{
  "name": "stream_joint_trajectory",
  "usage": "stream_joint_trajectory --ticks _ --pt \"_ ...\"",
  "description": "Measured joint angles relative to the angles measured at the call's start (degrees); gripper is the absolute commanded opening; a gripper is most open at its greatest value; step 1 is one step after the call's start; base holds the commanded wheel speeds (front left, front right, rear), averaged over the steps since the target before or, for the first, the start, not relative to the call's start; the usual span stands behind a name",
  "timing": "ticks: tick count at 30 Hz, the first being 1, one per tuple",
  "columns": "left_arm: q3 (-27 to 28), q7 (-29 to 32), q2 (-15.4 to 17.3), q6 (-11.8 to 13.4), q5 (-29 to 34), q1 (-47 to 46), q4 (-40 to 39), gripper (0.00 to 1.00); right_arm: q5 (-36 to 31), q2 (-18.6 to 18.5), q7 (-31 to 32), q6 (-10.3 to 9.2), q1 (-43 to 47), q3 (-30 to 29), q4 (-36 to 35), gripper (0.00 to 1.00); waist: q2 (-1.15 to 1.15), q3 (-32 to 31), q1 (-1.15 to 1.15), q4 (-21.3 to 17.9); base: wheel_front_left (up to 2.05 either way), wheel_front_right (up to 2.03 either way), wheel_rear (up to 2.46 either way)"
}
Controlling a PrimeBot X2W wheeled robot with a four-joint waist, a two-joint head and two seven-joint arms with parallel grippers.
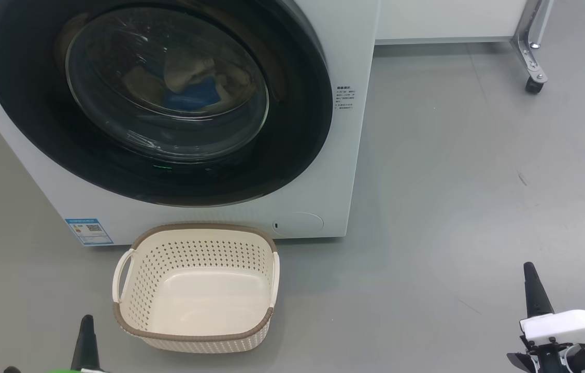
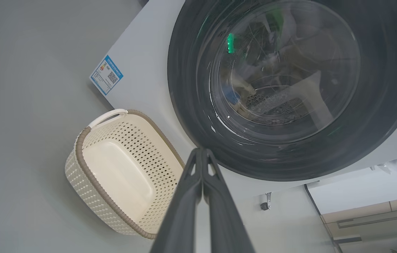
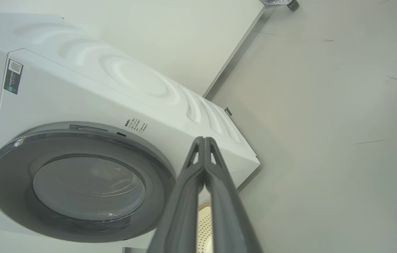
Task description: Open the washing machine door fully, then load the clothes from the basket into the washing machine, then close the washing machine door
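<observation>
The white washing machine (image 1: 333, 171) stands ahead with its round black-rimmed door (image 1: 292, 129) lying flat against its front. Through the glass I make out cream and blue clothes (image 1: 188, 88) inside the drum. The cream perforated basket (image 1: 196, 243) sits on the floor just in front of the machine, with nothing in it. My left gripper (image 1: 86, 321) is at the lower left, left of the basket, and in the left wrist view its fingers (image 2: 202, 151) are pressed together. My right gripper (image 1: 529, 269) is at the lower right, far from the machine, also shut (image 3: 203, 139) and holding nothing.
Grey floor (image 1: 453, 181) stretches to the right of the machine. A white cabinet or panel on a metal caster leg (image 1: 533, 72) stands at the back right. A blue sticker (image 1: 88, 231) marks the machine's lower left front.
</observation>
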Motion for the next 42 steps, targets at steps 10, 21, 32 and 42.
stream_joint_trajectory --ticks 10,21,32,42 --pt "1.1 1.57 0.27 0.0 -7.7 -0.66 0.12 0.0 7.89 -0.25 1.55 0.0 -1.4 -0.23 0.87 0.0 0.0 -0.08 0.0 -0.31 0.0 0.0 0.0" --pt "2.01 3.33 0.58 0.0 -15.82 -1.76 0.26 0.0 15.72 -0.6 3.45 0.0 -2.71 -0.51 1.81 0.0 0.0 -0.15 0.0 -0.61 0.0 0.0 0.0" --pt "3.19 5.1 0.96 0.0 -24.53 -2.56 0.59 0.0 24.31 -0.98 5.19 0.0 -4.09 -0.87 2.75 0.0 0.0 -0.24 0.0 -0.96 0.0 0.0 0.0" --pt "4.23 6.79 1.27 0.0 -32.18 -3.18 0.87 0.0 32.19 -1.33 7.06 0.0 -5.69 -1.14 3.68 0.0 0.0 -0.32 0.0 -1.26 0.0 0.0 0.0"
